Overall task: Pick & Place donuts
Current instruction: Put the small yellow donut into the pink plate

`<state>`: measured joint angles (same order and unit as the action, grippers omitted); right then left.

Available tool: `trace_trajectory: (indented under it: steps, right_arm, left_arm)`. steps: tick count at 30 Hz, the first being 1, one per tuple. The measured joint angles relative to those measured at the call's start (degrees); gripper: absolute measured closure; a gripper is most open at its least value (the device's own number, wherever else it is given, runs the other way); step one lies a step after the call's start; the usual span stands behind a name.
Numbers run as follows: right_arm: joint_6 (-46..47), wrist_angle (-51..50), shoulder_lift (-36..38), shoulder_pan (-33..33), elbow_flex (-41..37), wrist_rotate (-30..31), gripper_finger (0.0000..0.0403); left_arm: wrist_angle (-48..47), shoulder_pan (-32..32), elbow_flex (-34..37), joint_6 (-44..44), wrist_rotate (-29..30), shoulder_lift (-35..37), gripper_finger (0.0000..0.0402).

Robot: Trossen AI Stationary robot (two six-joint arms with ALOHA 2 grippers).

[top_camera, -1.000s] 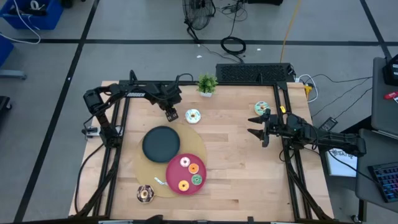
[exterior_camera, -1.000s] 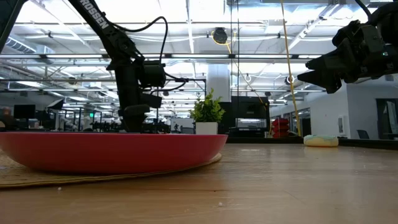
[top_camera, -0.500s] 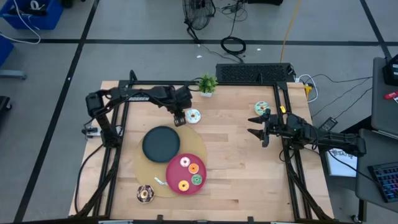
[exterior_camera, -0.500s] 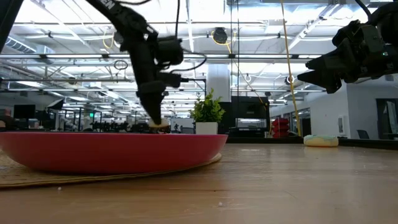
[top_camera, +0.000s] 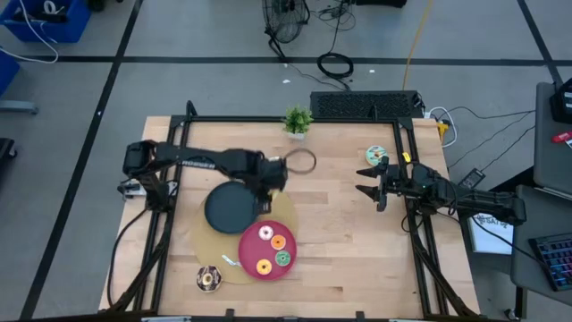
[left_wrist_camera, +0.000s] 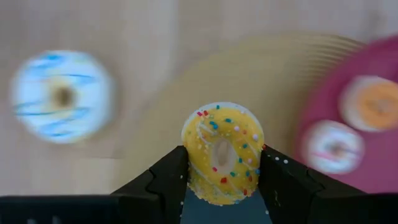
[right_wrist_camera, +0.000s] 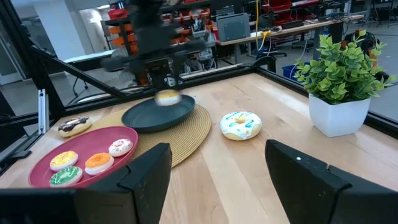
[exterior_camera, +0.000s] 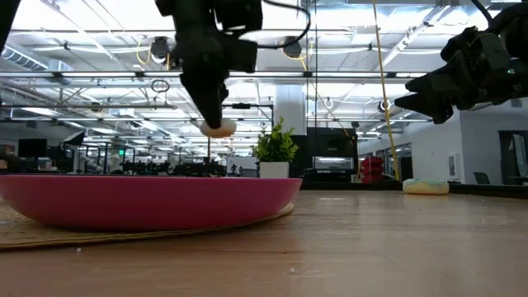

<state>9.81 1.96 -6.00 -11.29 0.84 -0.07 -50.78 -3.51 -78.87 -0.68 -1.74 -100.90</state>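
My left gripper (top_camera: pixel 264 190) is shut on a yellow sprinkled donut (left_wrist_camera: pixel 222 152) and hangs over the woven mat (top_camera: pixel 290 210), between the dark plate (top_camera: pixel 231 206) and the pink plate (top_camera: pixel 250 266). The pink plate carries a pink-white donut (top_camera: pixel 265 233), an orange donut (top_camera: pixel 279 241), a yellow donut (top_camera: pixel 263 266) and a green one (top_camera: pixel 282 258). A white donut with blue stripes (right_wrist_camera: pixel 240 124) lies flat on the table near the plant. A chocolate donut (top_camera: pixel 208 278) rests at the mat's near edge. A mint donut (top_camera: pixel 375 156) lies beside my right gripper (top_camera: pixel 366 179), which waits open at the table's right. My left gripper pinches the yellow donut by its outer rim (left_wrist_camera: pixel 189 163), one finger on each side of the ring. The fingers (exterior_camera: pixel 210 99) come from above, pointing down. The donut (exterior_camera: pixel 219 128) is lifted clear and hangs at the fingertips, above the plates.
A small potted plant (top_camera: pixel 298 121) stands at the far edge. Black frame rails (top_camera: pixel 407 224) run along the table's left and right sides. Bare wood (top_camera: pixel 349 250) lies between the pink plate and the right arm.
My left gripper has come down at the far side of the mat, next to the white donut. It has then moved toward the near edge and up, carrying the yellow donut. The donut, low by the table half a second ago, now hangs well above the plates.
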Motion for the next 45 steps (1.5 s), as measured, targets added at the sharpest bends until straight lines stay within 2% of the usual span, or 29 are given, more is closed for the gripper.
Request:
trace_trajectory:
  steps: [13,21,37,42,45]
  right_arm:
    - [0.00,0.01,-0.01,0.01,0.00,0.02,0.0156]
    - [0.00,0.01,0.00,0.00,0.00,0.02,0.0156]
    - [0.00,0.01,-0.02,0.00,0.00,0.02,0.0156]
    - [0.00,0.00,-0.02,0.00,0.00,0.02,0.0156]
    - [0.00,0.01,-0.02,0.02,0.00,0.02,0.0156]
  left_arm:
    - [-0.93,18.42,0.00,-9.30,-1.19,0.00,0.0225]
    - [2.44,25.86,0.00,-13.06,2.92,0.00,0.0215]
    - [5.28,32.17,0.00,-16.34,12.92,0.00,0.0215]
    - [9.82,32.02,2.86,-17.32,13.21,-0.13,0.0213]
    - [13.03,31.74,6.23,-16.63,10.91,-0.22,0.0215]
